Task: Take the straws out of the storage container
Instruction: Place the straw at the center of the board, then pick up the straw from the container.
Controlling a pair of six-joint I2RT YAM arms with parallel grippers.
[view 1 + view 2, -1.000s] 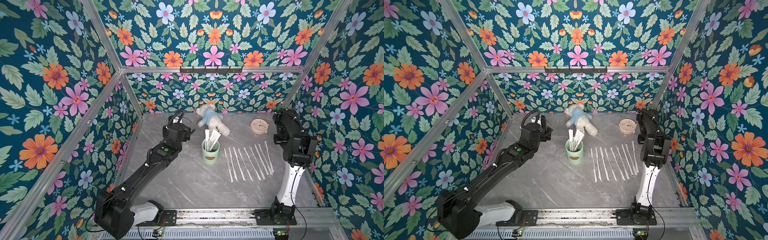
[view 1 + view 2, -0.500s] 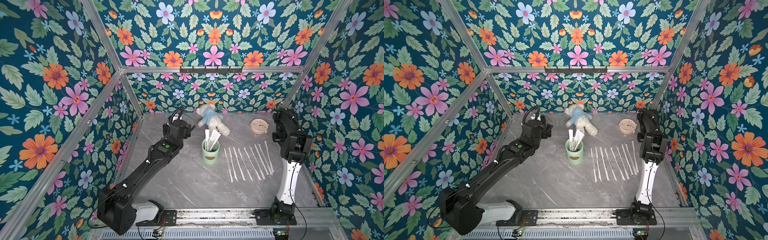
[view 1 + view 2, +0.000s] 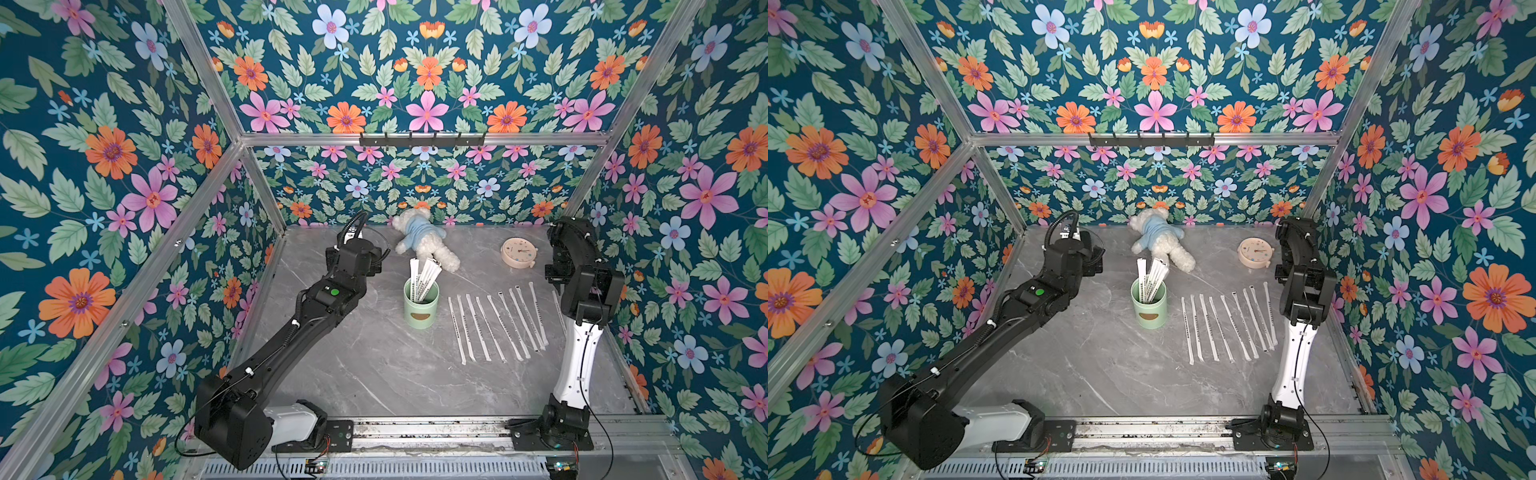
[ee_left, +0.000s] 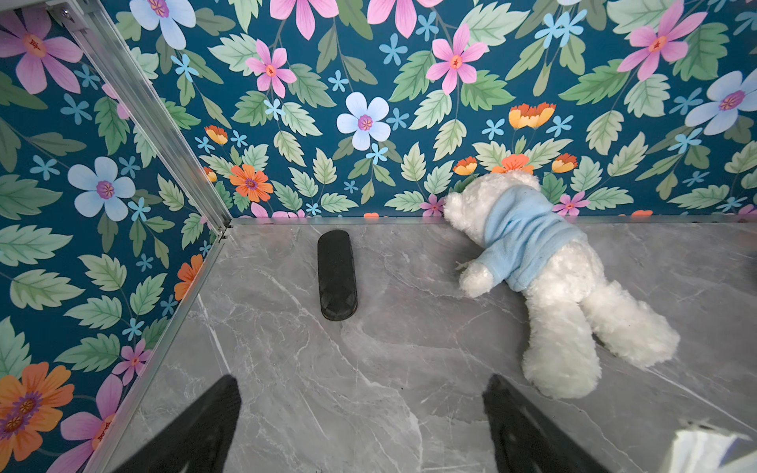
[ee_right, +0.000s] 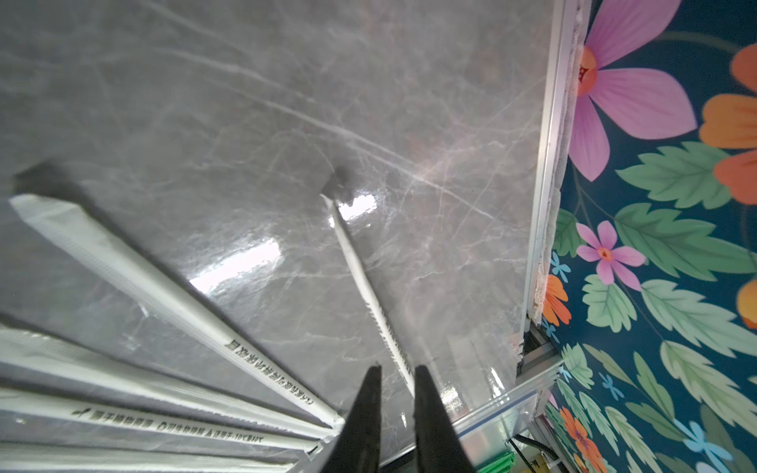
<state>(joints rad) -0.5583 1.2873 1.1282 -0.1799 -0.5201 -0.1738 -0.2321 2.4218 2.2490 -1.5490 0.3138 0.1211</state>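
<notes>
At the far left of the grey table [image 3: 374, 374] a black case [image 4: 336, 274] lies close to the corner of the flowered walls. My left gripper [image 4: 360, 430] hangs over the table just on the near side of it, jaws spread wide with nothing between them. To the right, against the far wall, a white teddy bear [image 3: 424, 245] in a blue jumper lies face down. Just near of the bear stands the green cup [image 3: 421, 307], upright and about midway across the table. A handful of straws [image 3: 424, 274] lean in it, their tops fanning out above the rim. Right of the cup, loose straws [image 3: 498, 324] lie flat in a row, side by side and apart from the cup. Beyond them, toward the far wall, sits a round pinkish clock [image 3: 519, 252]. At the right edge my right gripper [image 5: 395, 389] points down low over the table beside the row. Its jaws stand only a little apart, and a single straw [image 5: 360, 278] on the table runs in between the tips, with a clear gap on one side. I cannot tell whether either tip touches it.
</notes>
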